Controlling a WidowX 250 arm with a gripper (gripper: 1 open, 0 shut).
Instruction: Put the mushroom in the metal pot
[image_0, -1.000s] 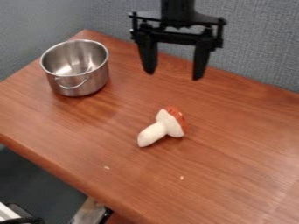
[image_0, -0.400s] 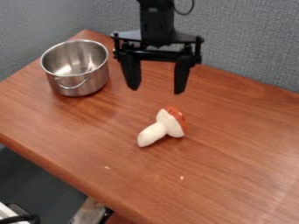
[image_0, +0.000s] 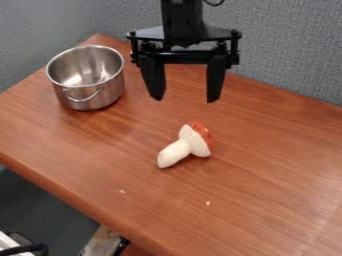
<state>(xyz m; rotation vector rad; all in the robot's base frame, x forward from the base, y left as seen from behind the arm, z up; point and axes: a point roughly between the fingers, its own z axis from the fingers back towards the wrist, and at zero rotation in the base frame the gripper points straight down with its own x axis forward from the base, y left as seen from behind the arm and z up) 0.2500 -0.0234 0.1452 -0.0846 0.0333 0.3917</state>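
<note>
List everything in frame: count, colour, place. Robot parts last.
mushroom: 1, cream stem with reddish-brown cap, lying on its side near the middle of the table
pot: 1, shiny steel, upright and empty at the table's far left corner, apart from the mushroom
table: 1, reddish-brown wood, fills most of the view
wall: grey, textured, behind the table
end effector: 1, black, two fingers pointing down and spread open, holding nothing, hanging above the table behind the mushroom and to the right of the pot
</note>
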